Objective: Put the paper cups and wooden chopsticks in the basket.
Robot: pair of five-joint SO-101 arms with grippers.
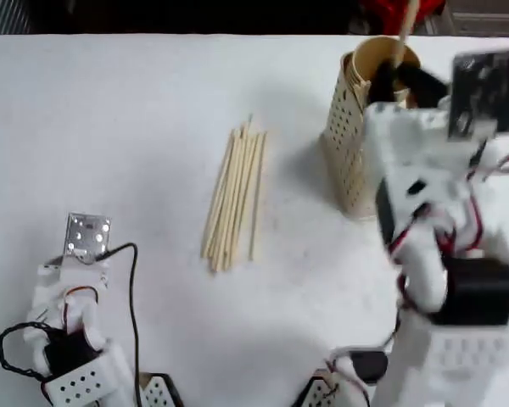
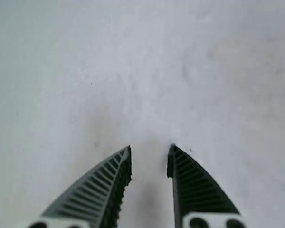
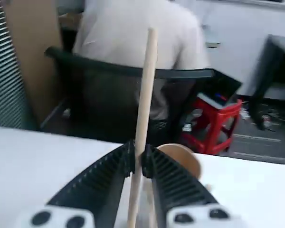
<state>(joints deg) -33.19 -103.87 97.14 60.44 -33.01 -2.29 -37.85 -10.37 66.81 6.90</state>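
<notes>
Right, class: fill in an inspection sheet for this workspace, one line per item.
Surface: white table, nothing spilled.
Job's things: bundle of pale wooden chopsticks lying mid-table; tan perforated basket upright, brown paper cup inside; single wooden chopstick held upright.
Clutter: nothing seen.
Grippers: left gripper open over the table; right gripper shut on the single wooden chopstick above the basket.
Cables: black cable beside left arm; red wires on right arm.
Surroundings: black chair, red stool beyond table.

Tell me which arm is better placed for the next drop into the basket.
Right. The right hand is shut on a chopstick over the basket. The left hand is open above the table, away from the pile.
</notes>
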